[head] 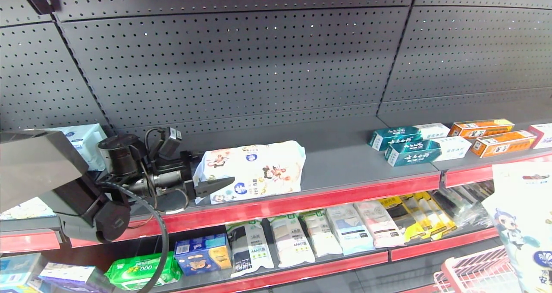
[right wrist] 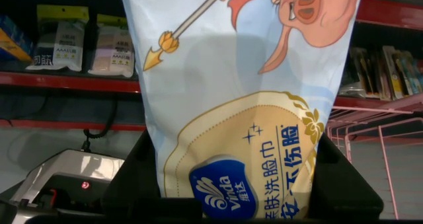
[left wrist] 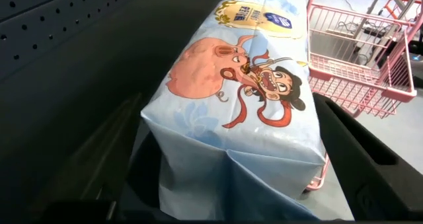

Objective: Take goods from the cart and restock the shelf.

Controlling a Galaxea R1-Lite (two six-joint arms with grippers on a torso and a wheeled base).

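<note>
Step in hand, judging by the layout: setting the cartoon-printed pack [head: 258, 168] onto the grey shelf [head: 345, 159]. Lower until fully flat on the board, long side parallel to the red front lip, and only then spread the left claw [head: 207, 172] — release early and risk a slide over the edge. Withdraw straight along the pack's length, towards the left of the frame, so as not to drag it askew. Keep free board to the right, short of the toothpaste boxes [head: 414, 144], for the next item. At present: lying near the lip at the middle of the head view, one end within the open left claw, fingers [left wrist: 360, 158] spread to either side. Left arm low at the left edge of the frame, wrist roughly level, claw pointing right along the shelf. Right claw [right wrist: 238, 164] clamped on a second pack [head: 522, 224] — held upright at the lower right of the head view, above the pink cart [head: 468, 260].
</note>
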